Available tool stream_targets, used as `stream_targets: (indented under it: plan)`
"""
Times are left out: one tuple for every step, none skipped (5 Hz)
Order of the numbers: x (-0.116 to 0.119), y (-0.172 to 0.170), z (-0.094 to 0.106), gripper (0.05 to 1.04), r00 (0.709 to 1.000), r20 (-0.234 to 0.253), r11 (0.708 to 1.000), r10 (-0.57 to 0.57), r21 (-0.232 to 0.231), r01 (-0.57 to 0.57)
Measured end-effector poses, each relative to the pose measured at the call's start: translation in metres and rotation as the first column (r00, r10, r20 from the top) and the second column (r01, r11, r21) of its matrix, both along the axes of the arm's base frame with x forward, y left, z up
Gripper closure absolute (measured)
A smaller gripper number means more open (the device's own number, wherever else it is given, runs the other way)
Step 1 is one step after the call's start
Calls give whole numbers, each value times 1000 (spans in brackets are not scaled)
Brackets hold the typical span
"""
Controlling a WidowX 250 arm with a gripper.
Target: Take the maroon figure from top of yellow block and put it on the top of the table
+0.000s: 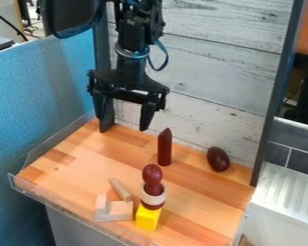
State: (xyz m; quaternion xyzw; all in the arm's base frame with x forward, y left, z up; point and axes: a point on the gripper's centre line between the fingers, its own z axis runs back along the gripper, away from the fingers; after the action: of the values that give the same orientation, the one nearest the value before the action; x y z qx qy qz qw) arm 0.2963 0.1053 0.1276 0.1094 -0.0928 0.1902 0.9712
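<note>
The black gripper (123,117) hangs over the back left of the wooden table (86,163), its two fingers wide apart with nothing between them. Toward the table's front stands the yellow block (148,218). On top of it the maroon figure (152,174) stands upright, with a round head and a pale band around its lower part. The gripper is up and to the left of the figure, well apart from it.
Behind the figure a dark red pointed cylinder (165,148) stands upright. A dark maroon egg shape (217,159) is at the back right. Pale wooden blocks (120,210) lie left of the yellow block. A clear rim (60,204) edges the front; a plank wall (214,72) rises behind.
</note>
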Motion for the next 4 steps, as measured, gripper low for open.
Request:
stream_targets:
  plan:
    - [-1,0,-10,82,1000,-31,1000,-1,-8,1]
    - [-1,-2,-19,82,1000,-14,1000,-21,-3,21]
    - [0,-5,-32,82,999,2,998,-54,12,54]
    - [2,-10,-41,82,996,-2,996,-88,-13,88]
